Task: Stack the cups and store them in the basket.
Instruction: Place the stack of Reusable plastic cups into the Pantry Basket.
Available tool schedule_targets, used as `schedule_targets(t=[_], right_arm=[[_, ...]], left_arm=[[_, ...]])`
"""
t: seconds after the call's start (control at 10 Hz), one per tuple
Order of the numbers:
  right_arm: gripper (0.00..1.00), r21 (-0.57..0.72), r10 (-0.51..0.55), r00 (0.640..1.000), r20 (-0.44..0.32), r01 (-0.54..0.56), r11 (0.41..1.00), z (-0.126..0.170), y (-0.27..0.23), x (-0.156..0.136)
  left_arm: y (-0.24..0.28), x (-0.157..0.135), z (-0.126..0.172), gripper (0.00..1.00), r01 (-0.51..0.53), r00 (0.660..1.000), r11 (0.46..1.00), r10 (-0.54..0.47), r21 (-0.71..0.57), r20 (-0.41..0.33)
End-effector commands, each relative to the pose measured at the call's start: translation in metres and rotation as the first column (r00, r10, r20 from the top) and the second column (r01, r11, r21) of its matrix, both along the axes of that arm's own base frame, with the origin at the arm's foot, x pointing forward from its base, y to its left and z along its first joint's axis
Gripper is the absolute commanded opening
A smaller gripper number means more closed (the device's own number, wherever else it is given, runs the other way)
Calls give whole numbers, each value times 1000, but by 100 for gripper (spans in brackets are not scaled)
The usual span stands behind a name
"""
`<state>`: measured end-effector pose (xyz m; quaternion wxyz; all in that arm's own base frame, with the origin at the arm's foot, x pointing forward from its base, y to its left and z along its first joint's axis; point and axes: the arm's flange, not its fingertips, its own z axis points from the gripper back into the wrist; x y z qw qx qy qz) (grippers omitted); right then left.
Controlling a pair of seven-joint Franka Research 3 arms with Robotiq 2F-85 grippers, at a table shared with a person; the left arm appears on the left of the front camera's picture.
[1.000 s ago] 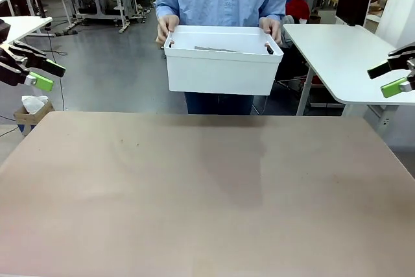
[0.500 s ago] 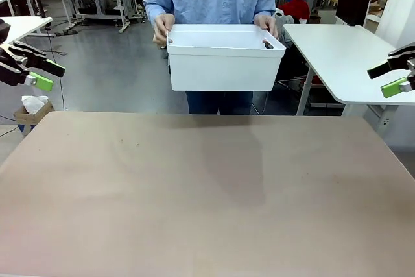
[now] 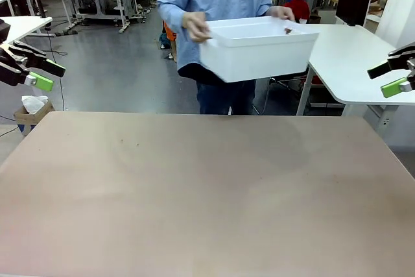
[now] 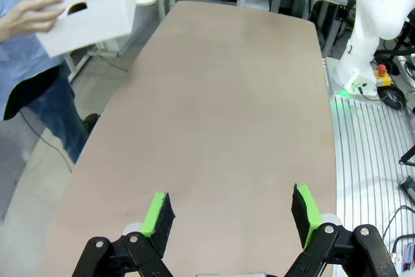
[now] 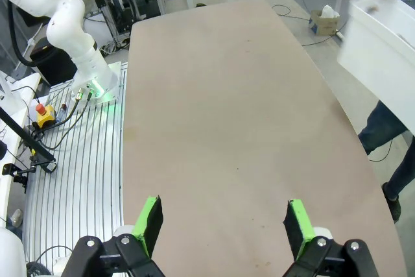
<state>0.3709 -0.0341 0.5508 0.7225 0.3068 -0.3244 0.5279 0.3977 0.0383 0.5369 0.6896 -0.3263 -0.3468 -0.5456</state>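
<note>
The basket is off the table, carried in the person's hands beyond the far edge, toward your right. Your right gripper sits nearer it than the left gripper; both hang out wide, jaws apart, nothing held.

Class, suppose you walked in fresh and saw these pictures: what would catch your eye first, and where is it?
First, the basket, a big white bin held in the air by a person's hands beyond the table's far edge, tilted. Next, the bare brown table. At either side hangs an open pincer with green pads: left pincer, right pincer.
</note>
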Motion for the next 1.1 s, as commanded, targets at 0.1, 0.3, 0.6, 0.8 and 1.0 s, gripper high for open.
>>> schedule_targets(t=[0.1,0.3,0.6,0.8,1.0], right_arm=[[100,6,4,1000,3,-4,1000,2,-1,1],[100,6,4,1000,3,-4,1000,2,-1,1],[100,6,4,1000,3,-4,1000,2,-1,1],[100,6,4,1000,3,-4,1000,2,-1,1],[100,6,4,1000,3,-4,1000,2,-1,1]], left_arm=[[-1,0,1,96,0,1000,1000,0,-3,-6],[-1,0,1,96,0,1000,1000,0,-3,-6],[-1,0,1,96,0,1000,1000,0,-3,-6],[-1,0,1,96,0,1000,1000,0,-3,-6],[-1,0,1,96,0,1000,1000,0,-3,-6]])
